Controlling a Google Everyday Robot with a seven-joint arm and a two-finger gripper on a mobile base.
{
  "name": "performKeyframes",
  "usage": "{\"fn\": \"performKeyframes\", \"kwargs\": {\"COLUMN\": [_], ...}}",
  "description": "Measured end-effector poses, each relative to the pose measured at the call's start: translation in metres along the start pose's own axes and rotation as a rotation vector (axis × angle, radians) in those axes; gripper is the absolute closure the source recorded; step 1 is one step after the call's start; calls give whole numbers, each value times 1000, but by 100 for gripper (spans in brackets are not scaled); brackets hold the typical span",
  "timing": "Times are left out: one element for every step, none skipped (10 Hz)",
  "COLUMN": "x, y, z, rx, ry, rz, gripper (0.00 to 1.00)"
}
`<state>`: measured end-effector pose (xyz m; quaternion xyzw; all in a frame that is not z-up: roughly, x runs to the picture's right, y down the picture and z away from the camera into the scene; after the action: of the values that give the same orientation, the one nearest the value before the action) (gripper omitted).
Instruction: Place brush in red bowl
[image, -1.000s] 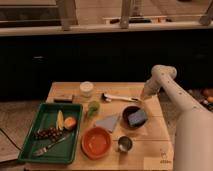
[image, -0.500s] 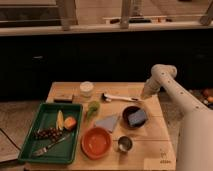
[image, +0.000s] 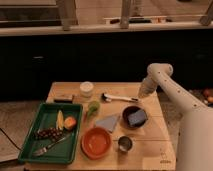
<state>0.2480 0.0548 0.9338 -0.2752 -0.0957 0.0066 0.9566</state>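
The brush (image: 122, 98) lies flat on the wooden table (image: 150, 152) at the back middle, its dark head to the left and its thin white handle pointing right. The red bowl (image: 96, 142) stands empty at the table's front middle, well apart from the brush. My gripper (image: 141, 95) hangs from the white arm at the back right, just at the right end of the brush handle. I cannot tell whether it touches the handle.
A green tray (image: 29, 145) at the left holds a fork, grapes, a banana and an orange. A dark bowl (image: 131, 111) with a blue sponge, a metal cup (image: 124, 144), a grey cloth (image: 109, 122), a green item (image: 93, 106) and a white cup (image: 86, 89) surround the bowl.
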Motion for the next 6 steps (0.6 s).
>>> {"fn": "performKeyframes", "kwargs": {"x": [-7, -18, -25, -30, -37, -46], "y": [-1, -5, -6, -7, -10, -13], "z": [1, 1, 1, 0, 1, 2], "rx": [-2, -2, -2, -2, -3, -7], "ry": [4, 7, 10, 12, 15, 17], "rz": [-11, -30, -45, -55, -75, -95], "gripper": [20, 20, 20, 20, 20, 20]}}
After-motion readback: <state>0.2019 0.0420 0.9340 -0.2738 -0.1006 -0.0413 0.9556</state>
